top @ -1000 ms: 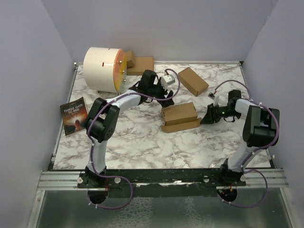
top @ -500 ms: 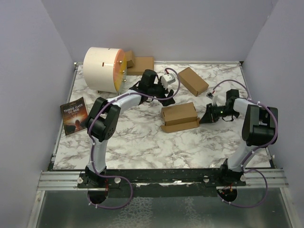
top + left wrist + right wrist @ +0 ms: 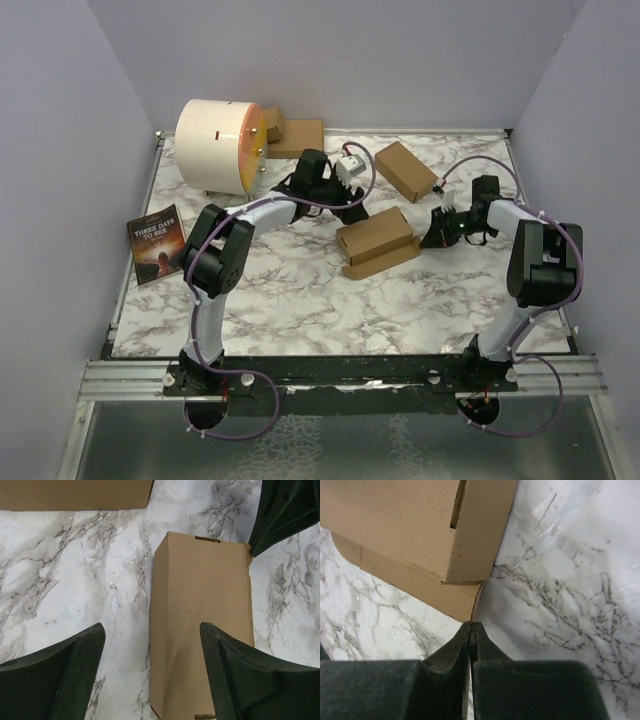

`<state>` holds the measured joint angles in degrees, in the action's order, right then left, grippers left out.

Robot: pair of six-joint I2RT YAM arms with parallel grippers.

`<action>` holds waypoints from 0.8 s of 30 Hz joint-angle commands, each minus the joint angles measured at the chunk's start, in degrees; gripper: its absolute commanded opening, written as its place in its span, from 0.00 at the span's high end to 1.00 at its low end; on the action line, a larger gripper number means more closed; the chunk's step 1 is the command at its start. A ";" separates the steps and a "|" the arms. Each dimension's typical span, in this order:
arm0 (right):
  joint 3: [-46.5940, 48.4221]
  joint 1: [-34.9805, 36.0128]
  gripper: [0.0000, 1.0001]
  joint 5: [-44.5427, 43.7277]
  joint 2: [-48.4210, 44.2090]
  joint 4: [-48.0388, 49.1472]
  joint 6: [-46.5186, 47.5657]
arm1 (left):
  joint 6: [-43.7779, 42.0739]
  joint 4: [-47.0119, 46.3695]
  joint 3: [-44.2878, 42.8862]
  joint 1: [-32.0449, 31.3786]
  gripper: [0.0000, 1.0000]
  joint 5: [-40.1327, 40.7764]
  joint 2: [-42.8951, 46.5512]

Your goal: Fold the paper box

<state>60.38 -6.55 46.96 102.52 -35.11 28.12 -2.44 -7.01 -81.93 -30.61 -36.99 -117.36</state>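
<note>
The paper box [image 3: 378,238] lies mid-frame. The left gripper [image 3: 150,630] hangs released over it; the right gripper [image 3: 470,626] is clenched at its flap corner.

Left claw [image 3: 355,209], right claw [image 3: 433,238] and second carton [image 3: 406,170] hem the paper box [image 3: 378,240]; its near side is free.

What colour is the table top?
The table is white marble with grey veins, clearest in the left wrist view.
</note>
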 commanded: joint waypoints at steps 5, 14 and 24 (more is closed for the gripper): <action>5.31 2.79 0.99 -4.06 3.52 3.54 -0.80 | 8.46 -1.26 -4.14 2.80 0.21 -1.96 -2.20; 4.59 2.85 0.97 -3.17 4.83 4.76 -1.27 | 11.41 1.23 -7.51 3.01 0.24 -2.07 -5.26; 3.23 2.85 0.94 -2.52 4.28 6.65 -2.28 | 7.00 7.84 -10.86 1.71 0.24 -0.16 -7.48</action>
<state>64.42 -3.75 44.18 106.41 -30.96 26.35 6.70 -2.42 -90.70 -28.25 -37.06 -123.17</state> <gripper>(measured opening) 0.050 0.761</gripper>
